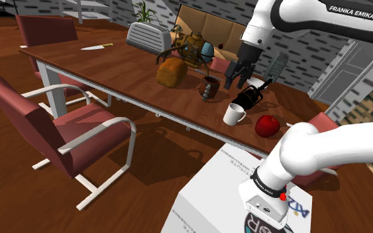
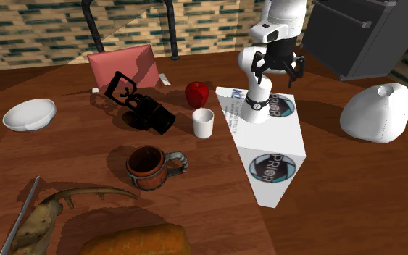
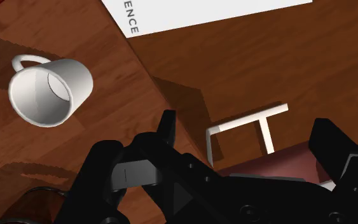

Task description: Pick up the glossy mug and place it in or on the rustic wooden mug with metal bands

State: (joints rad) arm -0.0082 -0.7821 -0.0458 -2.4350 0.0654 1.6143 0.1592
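stand (image 1: pixel 211 192): white box, nearest in shoulder view, up against table edge.
chair (image 1: pixel 79 136): red seat, white frame, on the near side of the table, shoulder view's left.
table (image 1: pixel 112 69): long, dark wood.
apple (image 1: pixel 267 125): red, on table nr stand-side edge.
white mug (image 1: pixel 233 114): the glossy one. Upright on table just beside apple, handle twd apple. Not touched; off to one side of the fingers in wrist view, not btwn them.
black item (image 1: pixel 250 98): lying on its side w/ wire handle, just past white mug. Type unclear.
gripper (image 1: pixel 238 81): all black, in the air out past the table's stand-side edge. Fingers spread apart, nothing btwn them.
brown mug (image 1: pixel 210 86): dark wood look, banded, grey handle. Upright, apart from white mug.
bread loaf (image 1: pixel 171 71): beyond brown mug.
toaster (image 1: pixel 148 36): silver, far edge of table.
knife (image 1: pixel 97 47): flat, far end of table.
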